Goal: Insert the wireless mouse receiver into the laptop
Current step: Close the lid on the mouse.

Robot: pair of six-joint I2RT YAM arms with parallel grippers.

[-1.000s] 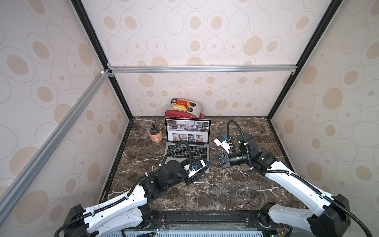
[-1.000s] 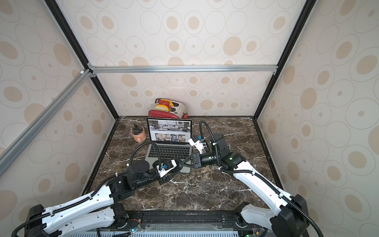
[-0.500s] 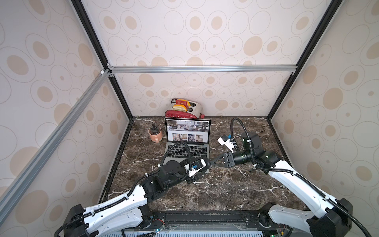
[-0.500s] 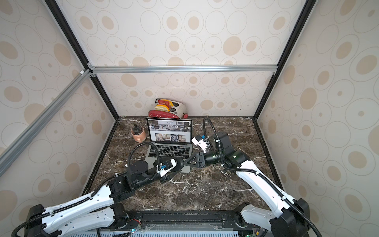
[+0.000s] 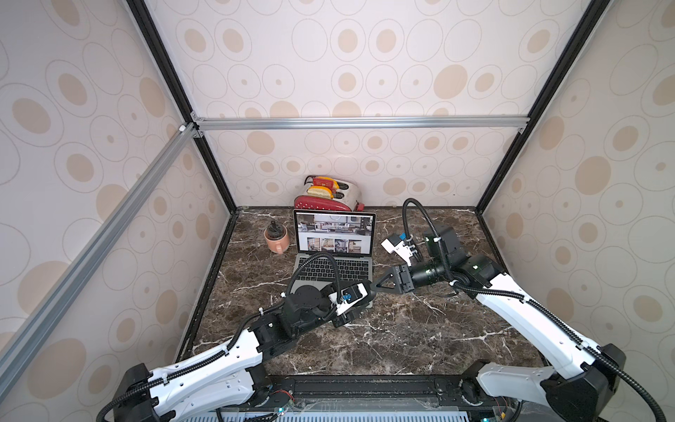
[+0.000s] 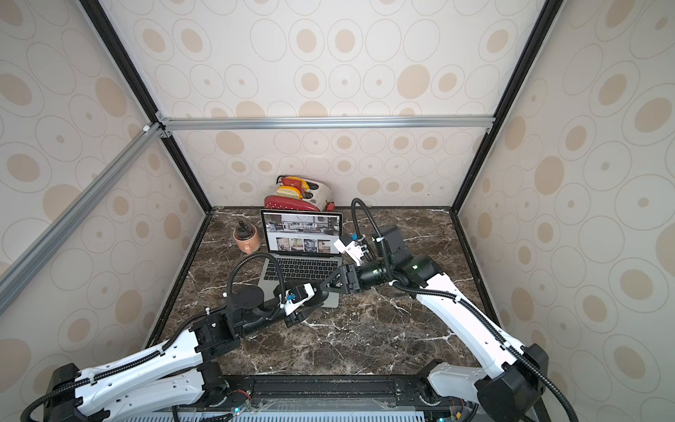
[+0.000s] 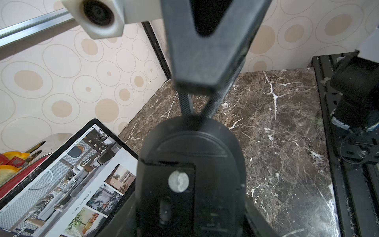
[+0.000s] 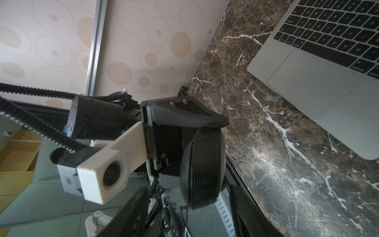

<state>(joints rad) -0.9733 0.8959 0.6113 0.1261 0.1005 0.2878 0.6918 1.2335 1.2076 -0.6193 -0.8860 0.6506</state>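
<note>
In pink cup [image 5: 277, 244], something dark; in toaster [image 5: 349, 190], yellow and red pieces [image 5: 320, 190]. Below, marble table [image 5: 420, 329] – around, oval-patterned walls [image 5: 365, 73]. Left gripper [image 8: 205, 147] clamped on black mouse [image 7: 190, 156], right gripper [image 5: 372, 289] spread apart.

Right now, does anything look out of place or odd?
The black mouse is off the table: the left gripper holds it in the air, on edge, by the laptop's front corner. Nothing looks spilled.

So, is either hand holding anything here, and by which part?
The left hand clamps the black mouse across its long sides, underside exposed. The right hand is open near the mouse's end, holding nothing.
</note>
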